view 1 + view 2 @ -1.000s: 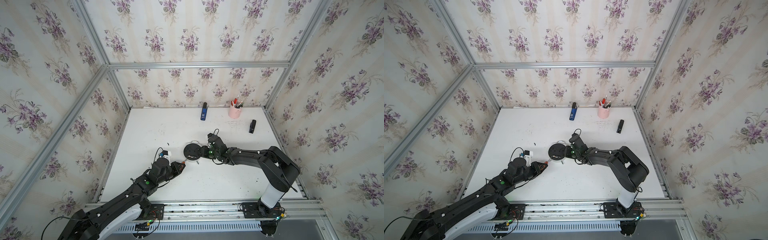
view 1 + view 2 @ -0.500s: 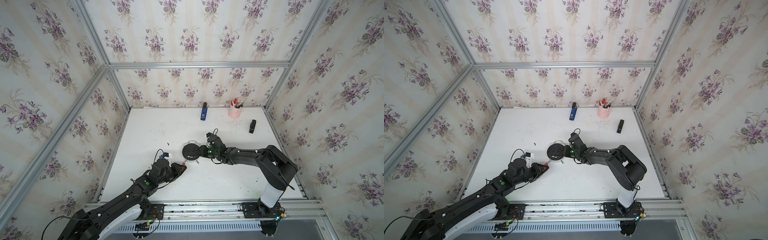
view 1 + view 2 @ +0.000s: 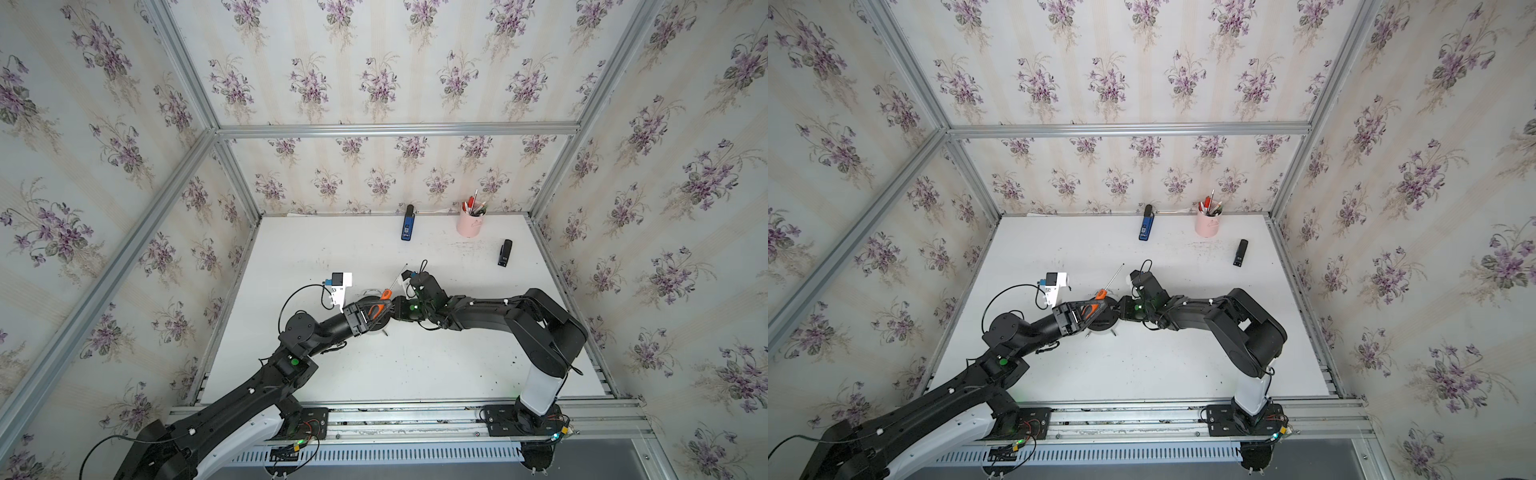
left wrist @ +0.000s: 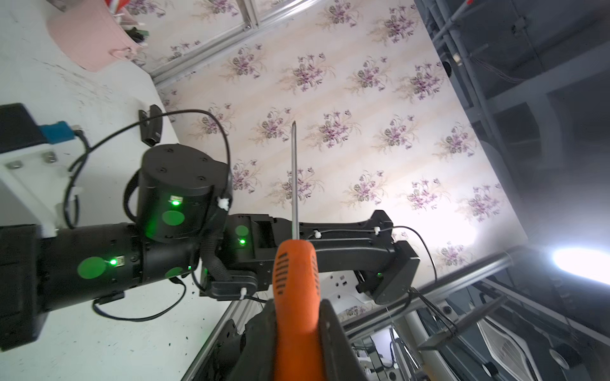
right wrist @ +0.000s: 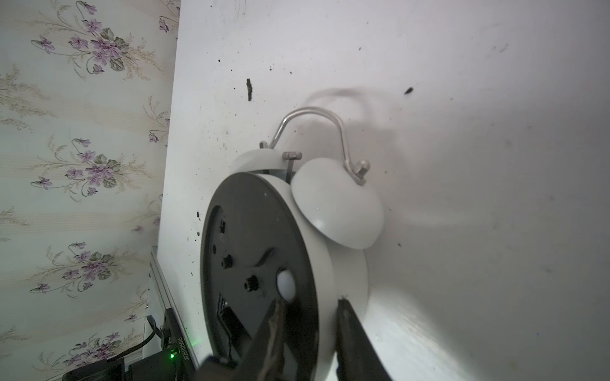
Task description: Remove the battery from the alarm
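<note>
The alarm (image 5: 264, 247) shows its black round back panel, white bells and metal handle in the right wrist view. My right gripper (image 5: 310, 301) is shut on its rim, with one finger on the black back and the other on the white side. In both top views the alarm (image 3: 380, 327) (image 3: 1106, 323) lies mid-table, largely covered by my left gripper (image 3: 379, 309) (image 3: 1096, 311). That gripper (image 4: 298, 310) is shut on the orange handle of a screwdriver (image 4: 297, 273) (image 3: 385, 295), whose shaft points away from the alarm toward the back wall. The battery is hidden.
At the back of the table stand a pink pen cup (image 3: 468, 224) and a blue device (image 3: 408, 226). A black stapler-like block (image 3: 505, 252) lies at the back right. The aluminium frame rail (image 3: 415, 409) runs along the front edge. Dark specks dot the tabletop.
My left arm has swung right and away from the front edge, bringing the screwdriver over the alarm's back. The right gripper has stayed at the alarm's rim, its jaws slightly narrower.
</note>
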`<act>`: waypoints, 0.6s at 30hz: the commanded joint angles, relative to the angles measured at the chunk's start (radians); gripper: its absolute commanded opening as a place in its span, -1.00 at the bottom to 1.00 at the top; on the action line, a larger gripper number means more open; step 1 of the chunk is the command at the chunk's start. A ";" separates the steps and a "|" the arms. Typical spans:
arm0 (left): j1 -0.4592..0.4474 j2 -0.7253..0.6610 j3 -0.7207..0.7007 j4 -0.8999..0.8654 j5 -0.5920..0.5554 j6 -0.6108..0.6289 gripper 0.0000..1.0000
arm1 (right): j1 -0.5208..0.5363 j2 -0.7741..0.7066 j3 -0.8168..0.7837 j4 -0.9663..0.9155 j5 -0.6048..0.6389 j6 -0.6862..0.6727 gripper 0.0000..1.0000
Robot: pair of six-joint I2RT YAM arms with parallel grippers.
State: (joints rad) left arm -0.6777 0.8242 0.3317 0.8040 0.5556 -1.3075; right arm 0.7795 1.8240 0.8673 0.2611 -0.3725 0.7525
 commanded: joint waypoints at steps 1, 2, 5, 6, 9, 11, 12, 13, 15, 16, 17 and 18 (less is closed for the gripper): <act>0.000 -0.033 -0.008 0.018 0.026 0.042 -1.00 | 0.006 0.023 -0.019 -0.337 0.031 -0.031 -0.53; 0.000 -0.047 -0.011 -0.016 0.021 0.058 -1.00 | 0.006 0.023 -0.018 -0.337 0.031 -0.029 -0.52; 0.006 -0.085 -0.036 -0.073 -0.017 0.069 -1.00 | 0.006 0.024 -0.019 -0.337 0.031 -0.028 -0.50; 0.010 -0.098 -0.040 -0.098 -0.027 0.071 -1.00 | 0.006 0.024 -0.017 -0.342 0.035 -0.028 -0.50; 0.018 -0.137 -0.033 -0.196 -0.037 0.092 -1.00 | 0.006 0.023 -0.015 -0.346 0.038 -0.030 -0.52; 0.027 -0.168 -0.026 -0.277 -0.050 0.117 -1.00 | 0.006 0.019 -0.013 -0.348 0.043 -0.035 -0.42; 0.033 -0.182 -0.020 -0.313 -0.053 0.129 -1.00 | 0.006 0.012 -0.011 -0.347 0.044 -0.036 -0.28; 0.040 -0.199 -0.014 -0.344 -0.056 0.139 -1.00 | 0.006 -0.002 -0.012 -0.341 0.044 -0.042 -0.18; 0.060 -0.225 0.001 -0.419 -0.063 0.156 -1.00 | 0.006 -0.030 0.001 -0.349 0.051 -0.064 0.00; 0.072 -0.237 0.006 -0.442 -0.066 0.160 -1.00 | 0.004 -0.045 0.011 -0.364 0.060 -0.077 0.06; 0.090 -0.250 0.016 -0.483 -0.069 0.166 -1.00 | 0.001 -0.060 0.022 -0.379 0.061 -0.089 0.14; 0.108 -0.264 0.028 -0.522 -0.072 0.177 -1.00 | -0.004 -0.071 0.028 -0.386 0.056 -0.096 0.20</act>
State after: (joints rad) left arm -0.5964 0.5838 0.3359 0.4023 0.4995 -1.1820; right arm 0.7803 1.7672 0.8875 0.1005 -0.3660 0.7147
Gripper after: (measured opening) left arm 0.204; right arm 0.584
